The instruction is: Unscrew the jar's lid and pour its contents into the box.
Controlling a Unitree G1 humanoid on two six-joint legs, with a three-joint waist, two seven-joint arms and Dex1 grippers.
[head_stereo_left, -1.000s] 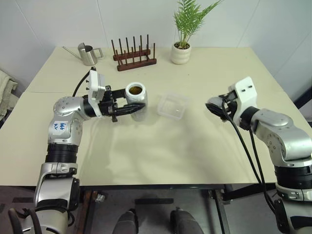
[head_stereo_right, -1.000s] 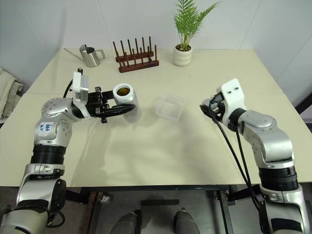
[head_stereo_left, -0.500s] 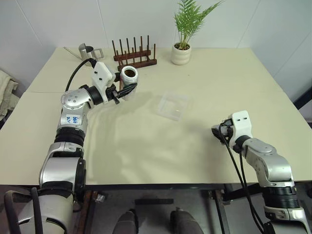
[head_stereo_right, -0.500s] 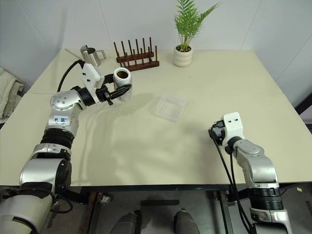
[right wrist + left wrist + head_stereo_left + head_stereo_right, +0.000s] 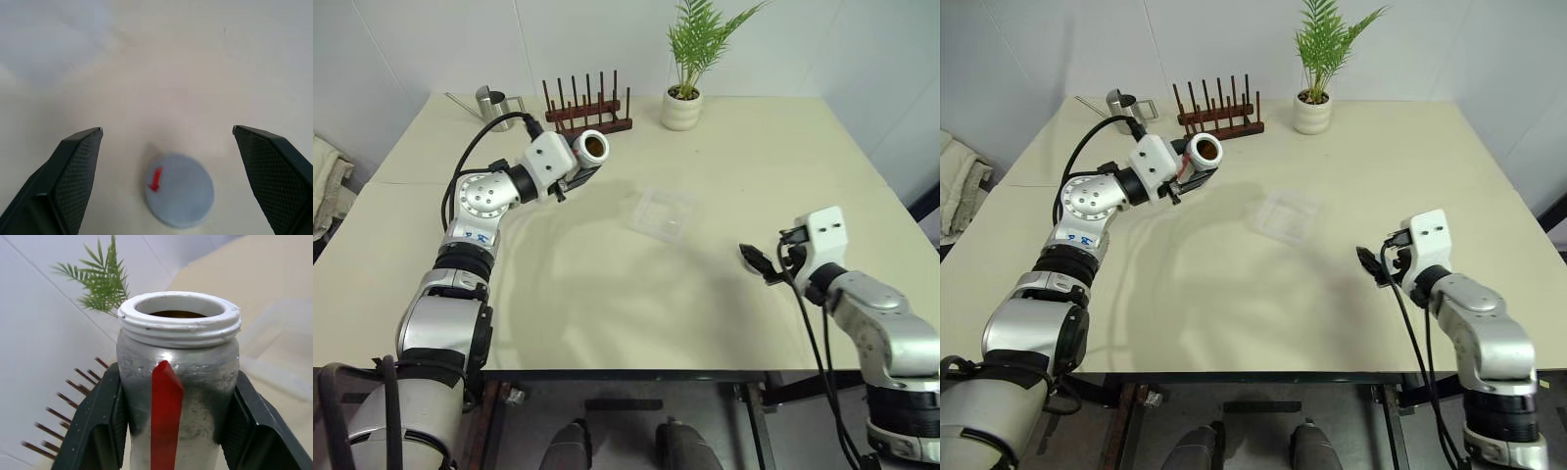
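Observation:
My left gripper [image 5: 576, 168] is shut on the silvery jar [image 5: 588, 150], which has a red stripe [image 5: 165, 416] down its side. It holds the jar above the table's back left, tipped over with the open mouth facing the box. Brown contents [image 5: 596, 147] show inside the mouth. The clear box [image 5: 662, 213] sits on the table's middle, to the right of the jar. My right gripper [image 5: 762, 262] hangs open low over the table at the right. The grey lid [image 5: 180, 190] with its red mark lies flat on the table below its spread fingers [image 5: 78, 166].
A steel watering can [image 5: 489, 101], a wooden peg rack [image 5: 587, 110] and a potted plant in a white pot [image 5: 682, 108] stand along the table's [image 5: 607, 313] back edge. A cloth [image 5: 327, 181] hangs beyond the left side.
The left arm carried the jar back and tipped it mouth-first toward the box. The right gripper came down a little, opened and let go of the lid.

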